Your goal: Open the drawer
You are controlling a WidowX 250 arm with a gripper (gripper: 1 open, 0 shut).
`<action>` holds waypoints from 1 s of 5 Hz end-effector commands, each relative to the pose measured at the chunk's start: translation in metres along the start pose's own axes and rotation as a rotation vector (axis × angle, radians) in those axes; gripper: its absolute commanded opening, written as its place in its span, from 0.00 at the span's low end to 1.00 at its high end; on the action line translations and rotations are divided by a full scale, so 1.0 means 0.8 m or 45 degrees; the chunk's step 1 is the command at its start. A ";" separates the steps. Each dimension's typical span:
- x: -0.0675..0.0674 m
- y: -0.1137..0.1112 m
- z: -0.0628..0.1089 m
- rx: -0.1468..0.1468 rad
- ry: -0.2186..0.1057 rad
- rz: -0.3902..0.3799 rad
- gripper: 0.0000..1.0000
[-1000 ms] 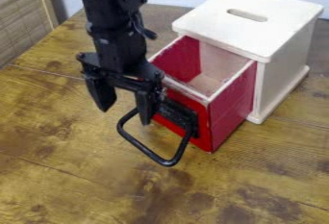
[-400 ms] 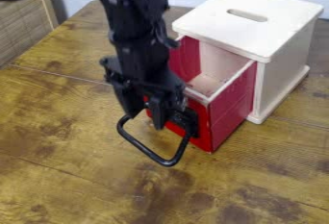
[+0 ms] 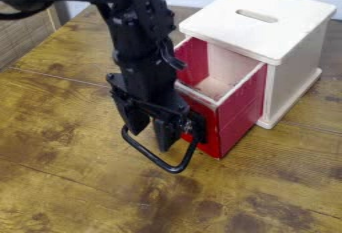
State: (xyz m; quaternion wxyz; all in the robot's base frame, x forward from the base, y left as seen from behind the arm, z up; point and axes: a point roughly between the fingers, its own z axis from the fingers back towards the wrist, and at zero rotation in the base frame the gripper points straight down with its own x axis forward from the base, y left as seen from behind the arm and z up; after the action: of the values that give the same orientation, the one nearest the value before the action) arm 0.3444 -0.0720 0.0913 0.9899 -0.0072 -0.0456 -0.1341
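The red drawer [image 3: 230, 109] stands partly out of the pale wooden housing [image 3: 267, 27], and its pale wood inside shows. Its black loop handle [image 3: 163, 164] sticks out from the black front plate toward the lower left, low over the table. My black gripper [image 3: 156, 142] points down right in front of the plate. Its fingers are partly open and their tips reach into the top of the loop. I cannot tell if they touch the handle's bar. Nothing is visibly clamped between them.
The worn wooden table [image 3: 67, 187] stretches to the left and front of the drawer. A slatted wooden panel [image 3: 20, 27] stands at the far left edge. The arm's black body [image 3: 134, 37] rises over the drawer's left side.
The fingers were spread wide over the handle a second ago and have since partly closed. The gripper then shifted right and down into the loop. The drawer has not moved.
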 end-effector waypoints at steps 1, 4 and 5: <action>0.004 0.013 0.025 0.025 -0.099 0.115 1.00; -0.012 0.029 0.050 0.054 -0.127 0.358 1.00; -0.015 0.034 0.055 0.056 -0.095 0.438 1.00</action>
State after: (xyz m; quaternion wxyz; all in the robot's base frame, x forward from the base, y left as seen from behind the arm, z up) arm 0.3302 -0.0472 0.1078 0.9987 0.0044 -0.0422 0.0273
